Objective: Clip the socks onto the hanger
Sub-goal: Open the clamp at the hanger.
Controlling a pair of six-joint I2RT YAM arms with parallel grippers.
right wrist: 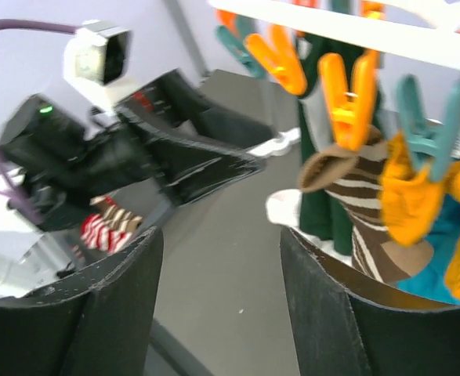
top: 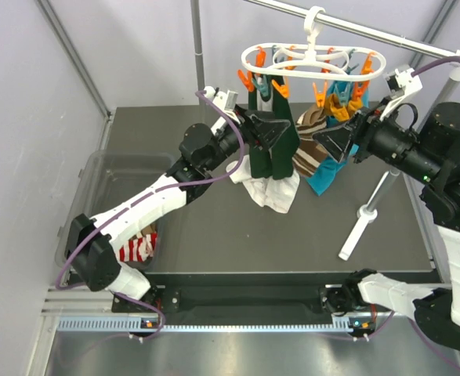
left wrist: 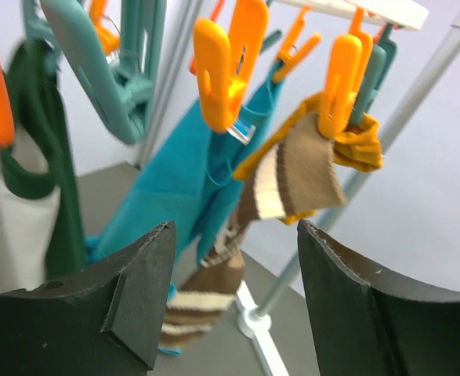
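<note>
The white hanger point(top: 312, 56) hangs by its hook from the rail, ringed with orange and teal clips. Clipped socks dangle below it: a dark green-and-white one point(top: 273, 160), a brown-and-cream striped one point(top: 312, 145), a mustard one point(top: 341, 106) and a teal one point(top: 327, 176). My left gripper point(top: 270, 131) is open beside the green sock, nothing between its fingers point(left wrist: 233, 235). My right gripper point(top: 335, 141) is open too point(right wrist: 218, 235), right by the striped sock point(right wrist: 367, 196). A red-and-white striped sock point(top: 138, 247) lies in the bin.
A clear plastic bin point(top: 104, 180) stands at the table's left edge. The grey rail point(top: 371, 31) runs across the back on poles. The right pole's foot point(top: 359, 227) rests on the table. Another pole point(top: 197, 47) rises behind the hanger.
</note>
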